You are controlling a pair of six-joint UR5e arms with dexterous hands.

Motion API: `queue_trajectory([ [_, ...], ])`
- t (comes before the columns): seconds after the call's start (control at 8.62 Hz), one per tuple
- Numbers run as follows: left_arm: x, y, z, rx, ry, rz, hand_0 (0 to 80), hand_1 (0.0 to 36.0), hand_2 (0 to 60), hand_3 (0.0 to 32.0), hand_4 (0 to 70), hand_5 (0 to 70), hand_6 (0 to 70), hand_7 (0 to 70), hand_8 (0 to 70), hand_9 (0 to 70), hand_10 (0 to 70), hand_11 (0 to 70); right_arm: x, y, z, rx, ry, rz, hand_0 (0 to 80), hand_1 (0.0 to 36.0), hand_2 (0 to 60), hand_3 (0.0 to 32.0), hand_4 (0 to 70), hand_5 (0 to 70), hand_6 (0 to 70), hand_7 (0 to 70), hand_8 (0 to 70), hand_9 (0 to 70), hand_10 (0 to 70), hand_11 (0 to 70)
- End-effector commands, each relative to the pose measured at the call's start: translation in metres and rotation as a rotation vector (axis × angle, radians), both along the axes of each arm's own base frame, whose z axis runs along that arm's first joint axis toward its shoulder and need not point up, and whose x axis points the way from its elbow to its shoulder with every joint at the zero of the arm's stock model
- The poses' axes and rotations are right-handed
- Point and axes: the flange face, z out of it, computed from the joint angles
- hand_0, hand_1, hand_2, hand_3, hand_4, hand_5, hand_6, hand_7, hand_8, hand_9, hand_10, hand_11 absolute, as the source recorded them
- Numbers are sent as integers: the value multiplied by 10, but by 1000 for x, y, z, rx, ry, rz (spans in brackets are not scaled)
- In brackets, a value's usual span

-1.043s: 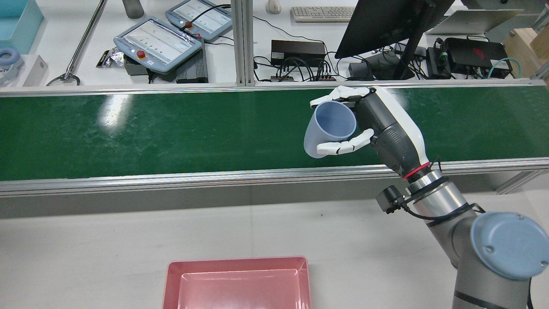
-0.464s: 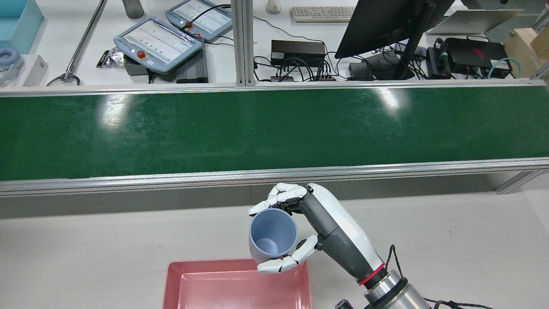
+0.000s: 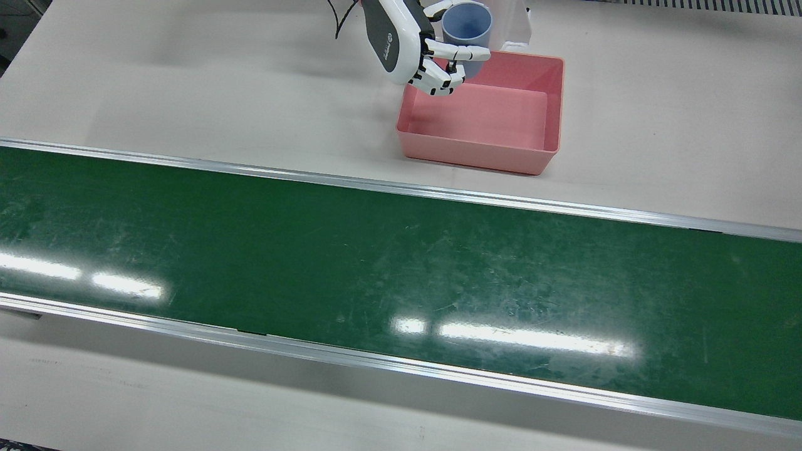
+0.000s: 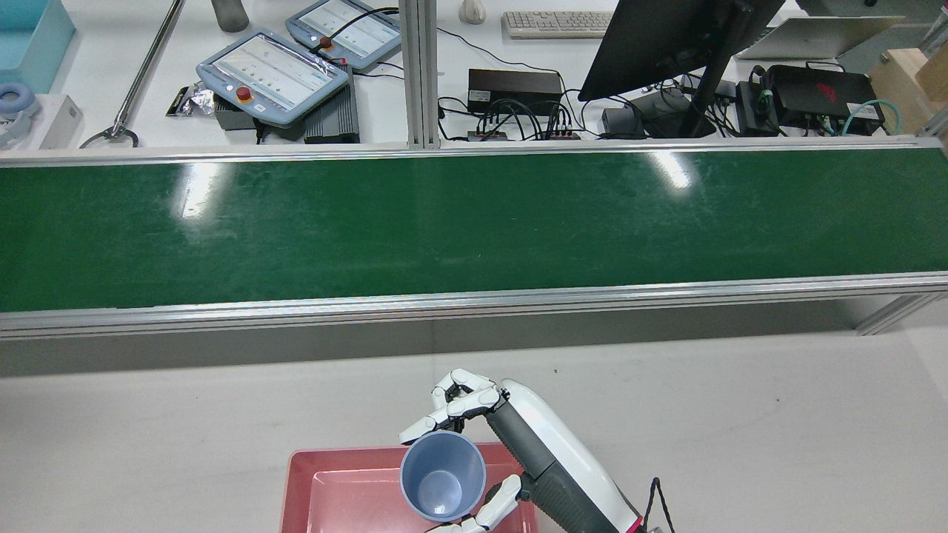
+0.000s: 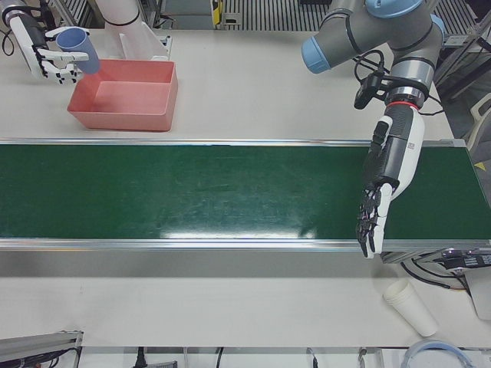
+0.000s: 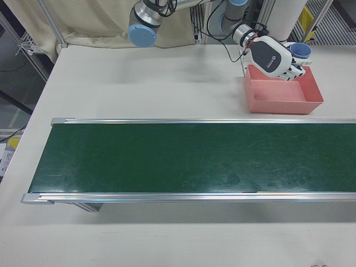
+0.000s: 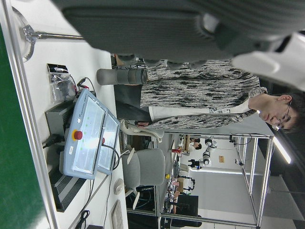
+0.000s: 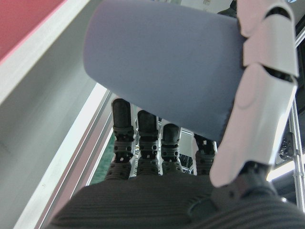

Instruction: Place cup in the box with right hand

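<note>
The right hand (image 4: 511,459), fingers wrapped around a blue cup (image 4: 443,474), hovers over the pink box (image 3: 495,113); lowering and release look next. The left hand (image 5: 377,201) hangs spread, empty.

Your right hand (image 4: 511,451) has carried the cup (image 4: 443,485) off the green belt (image 4: 474,229), back across the table and lower; the cup now hangs over the pink box (image 4: 311,481) at its right end.
</note>
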Motion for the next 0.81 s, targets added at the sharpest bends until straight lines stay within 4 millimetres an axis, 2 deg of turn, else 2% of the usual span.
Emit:
queue_trajectory([
  [0.0, 0, 0, 1, -2, 1, 1, 0, 0, 0, 0, 0, 0, 0, 0, 0, 0, 0, 0, -11, 7, 5, 1, -6, -11, 641, 160, 0, 0, 329, 74, 56, 162, 104, 152, 30, 64],
  [0.12, 0, 0, 1, -1, 0, -1, 0, 0, 0, 0, 0, 0, 0, 0, 0, 0, 0, 0, -12, 7, 5, 0, -7, -12, 593, 118, 6, 0, 298, 64, 59, 191, 117, 177, 26, 53],
  [0.23, 0, 0, 1, -1, 0, -1, 0, 0, 0, 0, 0, 0, 0, 0, 0, 0, 0, 0, -12, 7, 5, 0, -7, -12, 560, 68, 0, 0, 295, 54, 60, 208, 124, 192, 23, 44],
  [0.35, 0, 0, 1, -1, 0, 1, 0, 0, 0, 0, 0, 0, 0, 0, 0, 0, 0, 0, -12, 7, 5, 0, -9, -13, 518, 89, 17, 0, 242, 50, 60, 217, 129, 201, 20, 39],
  [0.46, 0, 0, 1, -1, 0, -1, 0, 0, 0, 0, 0, 0, 0, 0, 0, 0, 0, 0, -11, 7, 6, -1, -8, -13, 531, 68, 6, 0, 283, 51, 64, 233, 136, 213, 26, 49],
  [0.58, 0, 0, 1, -1, 0, -1, 0, 0, 0, 0, 0, 0, 0, 0, 0, 0, 0, 0, -11, 6, 5, -1, -13, -14, 511, 92, 30, 0, 252, 50, 66, 243, 140, 220, 29, 53],
  [0.7, -1, 0, 0, 0, 0, -1, 0, 0, 0, 0, 0, 0, 0, 0, 0, 0, 0, 0, -1, -3, 1, -3, -31, 4, 506, 89, 35, 0, 253, 50, 68, 251, 144, 227, 36, 61],
])
